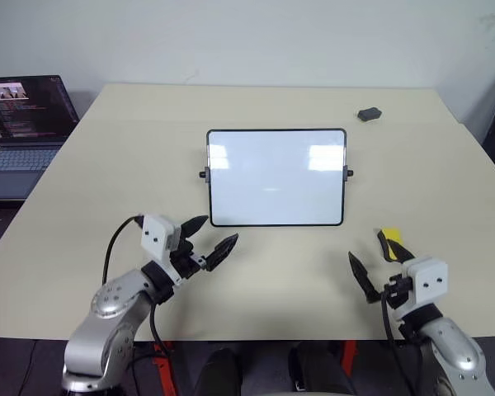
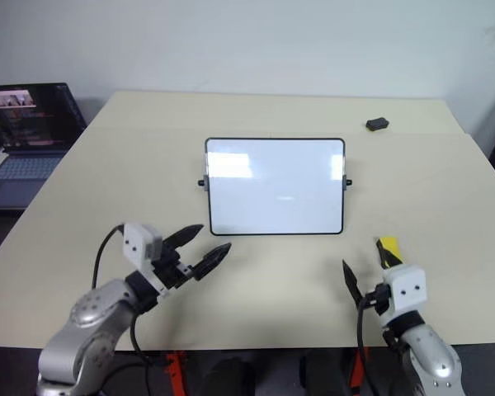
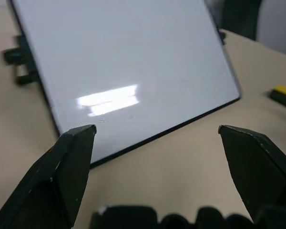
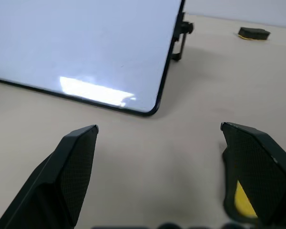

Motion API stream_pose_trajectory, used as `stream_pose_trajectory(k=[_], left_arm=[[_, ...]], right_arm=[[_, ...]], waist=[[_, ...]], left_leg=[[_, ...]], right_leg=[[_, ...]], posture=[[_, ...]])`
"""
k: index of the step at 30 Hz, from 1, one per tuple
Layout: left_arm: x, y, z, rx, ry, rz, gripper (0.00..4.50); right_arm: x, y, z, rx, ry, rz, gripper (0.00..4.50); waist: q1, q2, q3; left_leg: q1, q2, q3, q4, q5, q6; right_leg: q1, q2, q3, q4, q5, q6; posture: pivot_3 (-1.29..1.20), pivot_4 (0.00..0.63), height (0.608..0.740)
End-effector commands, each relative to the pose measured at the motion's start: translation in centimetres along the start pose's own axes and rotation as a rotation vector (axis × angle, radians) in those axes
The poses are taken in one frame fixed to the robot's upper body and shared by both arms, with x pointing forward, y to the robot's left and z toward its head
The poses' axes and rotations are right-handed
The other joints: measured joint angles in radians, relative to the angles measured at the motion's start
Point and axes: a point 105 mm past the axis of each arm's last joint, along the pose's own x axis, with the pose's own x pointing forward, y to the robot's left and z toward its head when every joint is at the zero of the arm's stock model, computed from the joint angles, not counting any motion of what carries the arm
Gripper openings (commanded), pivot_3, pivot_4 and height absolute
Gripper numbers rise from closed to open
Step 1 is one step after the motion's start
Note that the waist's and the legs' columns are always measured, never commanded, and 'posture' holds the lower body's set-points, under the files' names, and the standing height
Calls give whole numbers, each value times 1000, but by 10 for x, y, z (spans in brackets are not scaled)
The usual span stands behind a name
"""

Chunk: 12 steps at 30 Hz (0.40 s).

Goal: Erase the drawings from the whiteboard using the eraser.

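The whiteboard (image 1: 276,177) stood tilted back near the middle of the beige table (image 1: 91,190), its glossy white face showing only bright reflections; no marker strokes could be made out on it. Small black knobs stuck out from both short sides. The left gripper (image 1: 212,238) hovered low over the table just short of the board's near left corner, its two black fingers spread wide with nothing between them, angled toward the board. The right gripper (image 1: 374,262) hung over the near right part of the table, off the board's near right corner, its fingers likewise spread wide and gripping nothing. The eraser (image 1: 392,245), a small yellow block, lay on the table right beside the right gripper's outer finger; from the right wrist view a yellow patch showed just behind that finger, and whether the two touched could not be told. Nothing stood between either gripper and the board. Farther off, a small dark grey lump (image 1: 369,114) lay near the table's far right edge, and an open laptop (image 1: 21,132) stood beyond the table's left edge.
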Motion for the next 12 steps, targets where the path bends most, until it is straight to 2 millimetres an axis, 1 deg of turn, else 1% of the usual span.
stream_pose_trajectory(k=[1, 2, 4, 5, 7, 9, 12], left_arm=[[-9, 7, 22, 100, -96, 140, 4500], [-14, 10, 22, 115, -99, 169, 4500], [-17, 13, 22, 123, -105, 216, 4500], [-20, 14, 21, 131, -100, 221, 4500], [-25, 16, 13, 132, -70, 214, 4500], [-25, 14, 6, 140, -46, 207, 4500], [-19, 13, 4, 121, -59, 208, 4500]], right_arm=[[-6, 5, -3, -25, -36, 37, 4452], [-7, 13, -6, -16, -27, 55, 4452], [-8, 17, -8, -7, -21, 77, 4452], [-9, 20, -8, -13, -12, 84, 4452], [-10, 26, -4, -23, -3, 91, 4452], [-9, 28, -1, -21, 0, 90, 4452], [5, 35, 12, -34, 0, 104, 4452]], waist=[[1, 0, 0], [0, 0, 0], [0, 0, 0], [1, 0, 0], [1, 0, 0], [2, 0, 0], [3, 0, 0]], left_leg=[[2, 0, -1, 0, 0, 0], [5, 0, -1, 0, 0, 0], [15, 0, 0, -2, 0, 0], [16, 0, 0, -2, 0, 0], [16, 0, 0, -1, 0, 0], [16, 0, 0, -1, 0, 0], [15, 0, 0, -1, 0, 0]], right_leg=[[2, 0, -1, 0, 0, 0], [6, 0, -1, 0, 0, 0], [15, 0, 0, -1, -5, 3], [16, 0, 0, -1, -6, 3], [16, 0, 0, -1, -6, 3], [16, 0, 0, -1, -6, 3], [15, 0, 0, -1, -6, 3]], posture=[[0, 150, 740], [0, 150, 740], [0, 150, 740], [0, 150, 740], [0, 150, 740], [0, 150, 740], [0, 150, 740]])
